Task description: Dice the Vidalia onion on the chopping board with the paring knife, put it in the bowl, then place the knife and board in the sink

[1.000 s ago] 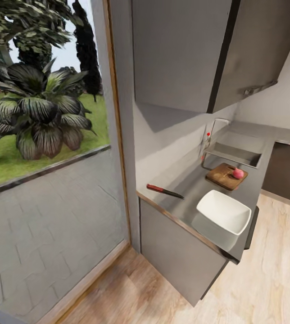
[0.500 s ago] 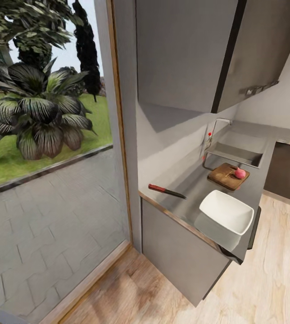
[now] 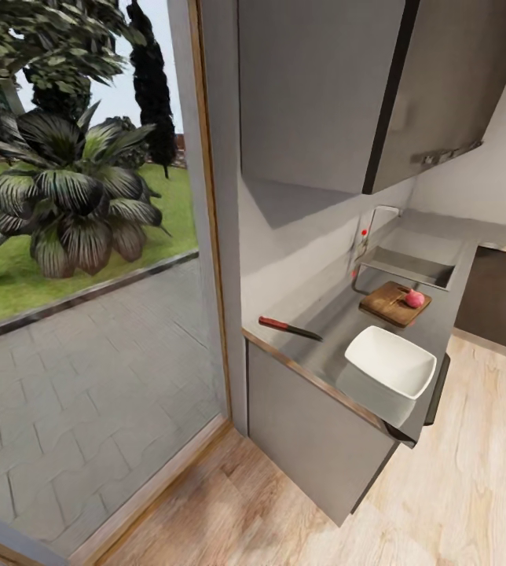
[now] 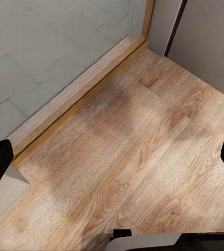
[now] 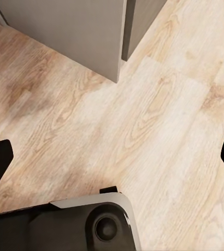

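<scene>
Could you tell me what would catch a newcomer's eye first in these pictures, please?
Probably the big dark-leaved plant on the lawn outside the tall window at the left of the head view. Next, the grey countertop at the right: a white bowl near its front edge, a paring knife beside it, and a pinkish onion sitting on the chopping board before the sink.

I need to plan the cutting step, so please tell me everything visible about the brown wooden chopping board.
The brown wooden chopping board is rectangular with rounded corners and lies flat on the grey countertop, just before the grey sink. A small pink-red round thing rests on its end nearer the counter's front edge. Nothing else touches it.
</scene>
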You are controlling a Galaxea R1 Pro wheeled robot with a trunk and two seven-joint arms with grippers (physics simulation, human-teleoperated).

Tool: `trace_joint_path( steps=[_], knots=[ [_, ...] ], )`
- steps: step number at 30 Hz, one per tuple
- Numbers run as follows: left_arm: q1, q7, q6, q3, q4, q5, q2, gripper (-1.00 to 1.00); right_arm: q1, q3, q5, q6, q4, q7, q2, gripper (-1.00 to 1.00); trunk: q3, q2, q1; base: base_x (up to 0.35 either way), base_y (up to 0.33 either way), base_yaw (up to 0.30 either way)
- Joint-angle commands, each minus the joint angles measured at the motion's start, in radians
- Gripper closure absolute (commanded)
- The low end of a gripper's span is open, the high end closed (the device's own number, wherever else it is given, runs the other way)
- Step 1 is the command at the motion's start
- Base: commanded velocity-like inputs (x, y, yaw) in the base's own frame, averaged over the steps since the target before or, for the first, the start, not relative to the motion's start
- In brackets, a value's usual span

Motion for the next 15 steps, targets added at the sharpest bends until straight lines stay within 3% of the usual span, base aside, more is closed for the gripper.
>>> trace_joint_path(
  steps=[1, 15],
  knots=[
    [0.000, 0.006, -0.003, -0.006, -0.001, 0.005, 0.001, -1.00, 0.000, 0.005, -0.005, -0.001, -0.002, -0.003, -0.001, -1.00, -0.002, -0.002, 0.001, -0.004, 0.000, 0.000],
    [0.000, 0.006, -0.003, -0.006, 0.000, 0.005, -0.004, -1.00, 0.000, 0.005, -0.005, -0.001, -0.002, -0.003, -0.001, -1.00, -0.002, -0.002, 0.001, 0.000, 0.000, 0.000]
  ],
)
